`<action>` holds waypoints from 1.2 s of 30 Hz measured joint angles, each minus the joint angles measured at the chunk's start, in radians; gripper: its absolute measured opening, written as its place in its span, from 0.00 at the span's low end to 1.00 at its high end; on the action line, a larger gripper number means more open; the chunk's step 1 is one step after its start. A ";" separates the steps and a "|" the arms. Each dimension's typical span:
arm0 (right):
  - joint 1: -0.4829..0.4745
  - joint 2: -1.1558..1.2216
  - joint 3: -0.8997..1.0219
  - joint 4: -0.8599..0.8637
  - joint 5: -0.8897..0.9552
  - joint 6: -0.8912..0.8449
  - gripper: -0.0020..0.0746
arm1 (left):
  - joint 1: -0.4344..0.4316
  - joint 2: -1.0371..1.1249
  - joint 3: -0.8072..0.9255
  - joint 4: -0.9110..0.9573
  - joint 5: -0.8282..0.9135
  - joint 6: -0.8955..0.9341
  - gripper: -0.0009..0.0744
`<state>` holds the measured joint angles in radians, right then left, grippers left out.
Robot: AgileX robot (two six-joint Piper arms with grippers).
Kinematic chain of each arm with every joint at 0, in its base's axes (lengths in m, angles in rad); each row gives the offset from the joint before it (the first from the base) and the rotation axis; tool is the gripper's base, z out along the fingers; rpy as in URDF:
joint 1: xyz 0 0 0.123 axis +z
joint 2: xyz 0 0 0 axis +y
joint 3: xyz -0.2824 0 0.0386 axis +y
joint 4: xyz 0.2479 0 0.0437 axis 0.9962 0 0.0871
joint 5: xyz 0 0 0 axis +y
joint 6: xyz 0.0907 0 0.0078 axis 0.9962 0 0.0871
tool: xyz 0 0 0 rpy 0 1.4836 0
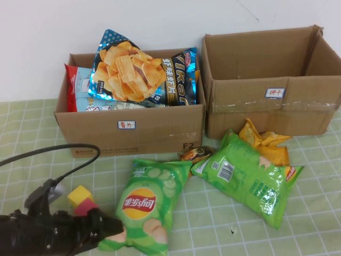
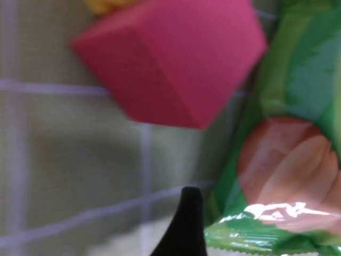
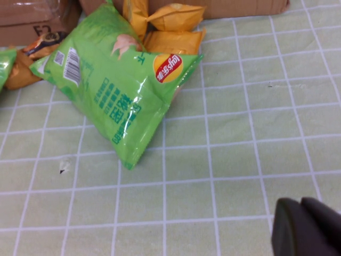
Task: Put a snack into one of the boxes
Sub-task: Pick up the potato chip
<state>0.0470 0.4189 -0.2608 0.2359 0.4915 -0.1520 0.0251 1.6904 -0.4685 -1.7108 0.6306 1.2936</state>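
A green Lay's chip bag (image 1: pixel 146 205) lies flat in front of the left cardboard box (image 1: pixel 130 128). My left gripper (image 1: pixel 112 226) is at the bag's near left corner. In the left wrist view the gripper (image 2: pixel 269 234) is open; one black fingertip (image 2: pixel 186 224) shows and the bag's crimped edge (image 2: pixel 266 234) lies beside it, between the jaws. My right gripper (image 3: pixel 306 226) is shut and empty above bare tablecloth, and does not show in the high view. A second green bag (image 1: pixel 248 178) lies in front of the right box (image 1: pixel 266 106) and shows in the right wrist view (image 3: pixel 120 85).
The left box holds a blue chip bag (image 1: pixel 138 72) and a red and white packet (image 1: pixel 77 85); the right box looks empty. Yellow snack bags (image 1: pixel 266 144) and a small brown packet (image 1: pixel 196 153) lie by the boxes. A yellow cube (image 1: pixel 80 196) and pink cube (image 2: pixel 176 58) sit beside my left gripper.
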 joint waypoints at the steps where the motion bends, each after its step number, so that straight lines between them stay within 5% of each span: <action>1: 0.000 0.000 0.000 0.000 0.000 0.000 0.02 | 0.000 0.000 0.000 -0.002 0.018 0.002 0.83; 8: 0.000 0.002 0.000 0.000 0.000 0.000 0.02 | 0.000 -0.002 -0.001 -0.002 0.142 0.023 0.83; 15: 0.000 0.002 0.000 0.000 0.000 0.000 0.02 | -0.002 -0.102 -0.102 0.020 0.089 0.009 0.83; 21: 0.000 0.002 0.000 0.000 0.000 0.000 0.02 | -0.106 -0.174 -0.260 0.511 -0.133 -0.312 0.79; 26: 0.000 0.002 0.000 0.002 0.000 0.000 0.02 | -0.272 -0.134 -0.370 0.974 -0.123 -0.579 0.76; 36: 0.000 0.002 0.000 0.006 0.000 0.000 0.02 | -0.357 0.028 -0.477 1.280 -0.121 -0.764 0.76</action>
<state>0.0470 0.4209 -0.2608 0.2423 0.4915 -0.1520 -0.3319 1.7182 -0.9453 -0.4303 0.5091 0.5299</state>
